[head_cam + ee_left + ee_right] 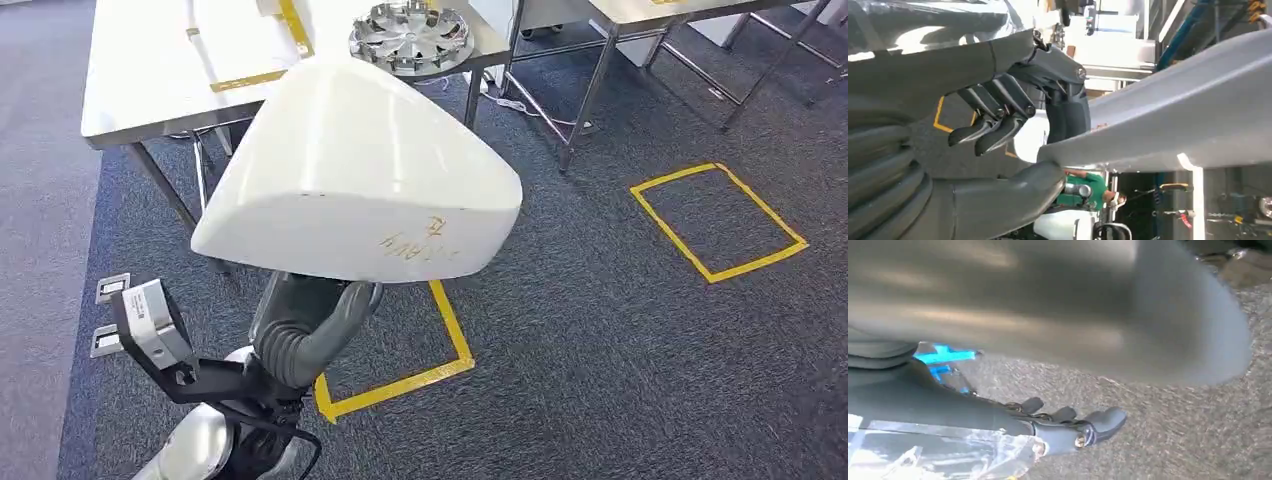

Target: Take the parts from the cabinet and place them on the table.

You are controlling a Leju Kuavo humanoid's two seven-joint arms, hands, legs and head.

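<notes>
Carrying a large white shell part, the left hand grips it from below, thumb under the lower edge and dark fingers curled against the underside. Part sits tilted above the dark carpet, its far edge overlapping the near edge of the steel table. A silver wheel cover lies at that table's right corner. Open carpet with yellow tape rectangle lies rightward. Right hand hangs over carpet, fingers loosely apart, holding a white part.
</notes>
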